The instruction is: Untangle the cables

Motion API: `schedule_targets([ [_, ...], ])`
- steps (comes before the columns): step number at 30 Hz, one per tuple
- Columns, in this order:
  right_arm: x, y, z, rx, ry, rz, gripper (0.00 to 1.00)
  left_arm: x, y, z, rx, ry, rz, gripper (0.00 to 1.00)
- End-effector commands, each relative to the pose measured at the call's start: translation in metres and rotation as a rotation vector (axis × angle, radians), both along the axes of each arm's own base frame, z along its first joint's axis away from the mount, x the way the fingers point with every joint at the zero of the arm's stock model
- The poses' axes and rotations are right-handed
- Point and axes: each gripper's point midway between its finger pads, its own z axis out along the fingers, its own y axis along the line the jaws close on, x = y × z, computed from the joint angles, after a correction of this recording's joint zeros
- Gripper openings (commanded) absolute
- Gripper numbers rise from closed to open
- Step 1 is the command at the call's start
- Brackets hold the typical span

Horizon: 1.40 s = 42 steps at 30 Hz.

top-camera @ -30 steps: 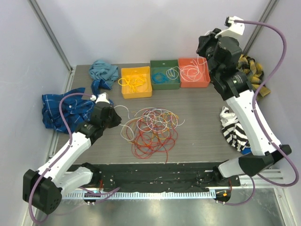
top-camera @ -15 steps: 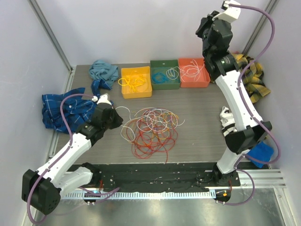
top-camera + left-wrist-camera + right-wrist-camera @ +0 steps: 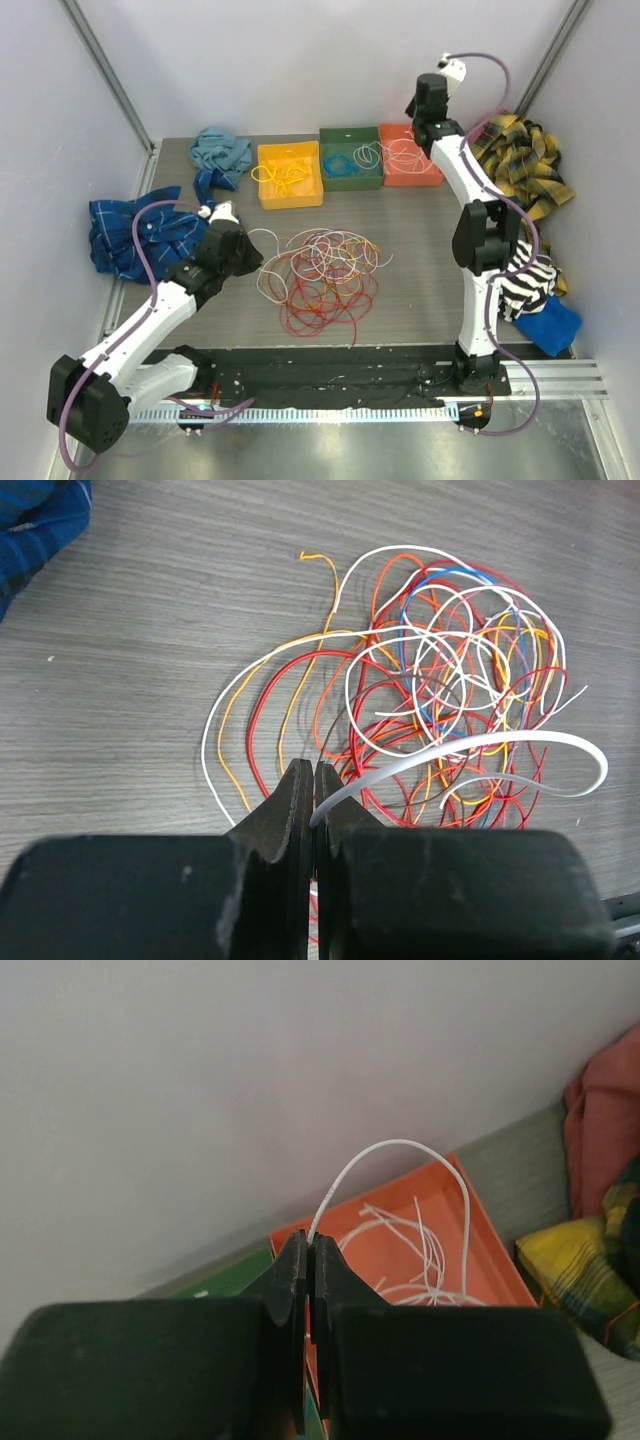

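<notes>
Currently the left pincer [image 3: 313, 772] is clenching a white cable [image 3: 470, 742], the tangled cables [image 3: 440, 695] lying just ahead; pulling may drag the whole knot. The right pincer [image 3: 308, 1247] is seemingly pinching a white strand [image 3: 400, 1143] above an orange bin [image 3: 490, 1245].

The right gripper's [image 3: 308, 1260] jaws were pinched together on a white cable [image 3: 400, 1145] that arched over into the orange bin [image 3: 490, 1250], where more cables [image 3: 420, 1245] lay. A yellow cloth [image 3: 580, 1280] sat beside the bin.

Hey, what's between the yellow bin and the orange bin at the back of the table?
The green bin, holding blue and white cables, sits between them, as the top external view shows.
</notes>
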Motion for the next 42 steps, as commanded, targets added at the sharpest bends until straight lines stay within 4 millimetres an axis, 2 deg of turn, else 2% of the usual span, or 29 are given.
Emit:
schedule_targets([
  [1, 0.006, 0.014, -0.027, 0.039, 0.026, 0.033, 0.01, 0.005, -0.004, -0.001, -0.013, -0.013, -0.002, 0.00],
  [2, 0.007, 0.014, -0.034, 0.034, 0.040, 0.036, 0.22, 0.005, -0.005, -0.001, -0.013, -0.012, -0.004, 0.00],
  [3, 0.009, 0.014, -0.048, 0.028, 0.072, 0.037, 0.34, 0.005, -0.005, -0.002, -0.012, -0.010, -0.005, 0.00],
  [4, 0.009, 0.015, -0.051, 0.028, 0.081, 0.045, 0.44, 0.006, -0.005, -0.002, -0.013, -0.009, -0.005, 0.00],
  [5, 0.009, 0.014, -0.054, 0.025, 0.087, 0.044, 0.60, 0.007, -0.006, -0.001, -0.015, -0.013, -0.005, 0.00],
  [8, 0.006, 0.010, -0.045, 0.016, 0.076, 0.029, 0.74, 0.007, -0.008, 0.000, -0.019, -0.013, -0.009, 0.00],
  [10, 0.000, 0.011, -0.024, 0.019, 0.043, 0.029, 0.79, 0.008, -0.009, 0.001, -0.021, -0.014, -0.012, 0.00],
  [13, -0.008, 0.020, -0.003, 0.027, 0.013, 0.062, 0.80, 0.007, -0.010, 0.001, -0.027, -0.015, -0.013, 0.00],
  [16, -0.014, 0.044, -0.007, 0.029, 0.030, 0.131, 0.77, 0.007, -0.013, -0.001, -0.035, -0.012, -0.015, 0.00],
  [18, -0.013, 0.061, -0.019, 0.053, 0.055, 0.182, 0.72, 0.008, -0.014, -0.003, -0.039, -0.007, -0.014, 0.00],
  [19, -0.011, 0.073, -0.034, 0.056, 0.080, 0.206, 0.64, 0.008, -0.015, -0.006, -0.040, 0.000, -0.016, 0.00],
  [21, -0.009, 0.088, -0.056, 0.076, 0.125, 0.248, 0.57, 0.007, -0.018, -0.007, -0.043, 0.007, -0.024, 0.00],
  [25, -0.006, 0.126, -0.094, 0.078, 0.187, 0.331, 0.51, 0.005, -0.018, -0.011, -0.035, 0.018, -0.026, 0.00],
  [28, -0.006, 0.147, -0.103, 0.065, 0.206, 0.383, 0.50, 0.004, -0.017, -0.013, -0.027, 0.020, -0.029, 0.00],
  [29, -0.005, 0.150, -0.117, 0.063, 0.232, 0.389, 0.51, 0.004, -0.016, -0.012, -0.027, 0.018, -0.027, 0.00],
  [31, -0.004, 0.154, -0.120, 0.067, 0.236, 0.397, 0.51, 0.004, -0.017, -0.013, -0.025, 0.021, -0.029, 0.00],
  [32, -0.004, 0.155, -0.129, 0.064, 0.250, 0.399, 0.51, 0.005, -0.016, -0.013, -0.025, 0.021, -0.027, 0.00],
  [39, 0.003, 0.142, -0.161, -0.001, 0.294, 0.336, 0.51, 0.005, -0.018, -0.018, -0.019, 0.036, -0.036, 0.00],
  [42, 0.003, 0.141, -0.166, -0.001, 0.297, 0.326, 0.51, 0.005, -0.017, -0.020, -0.015, 0.040, -0.034, 0.00],
])
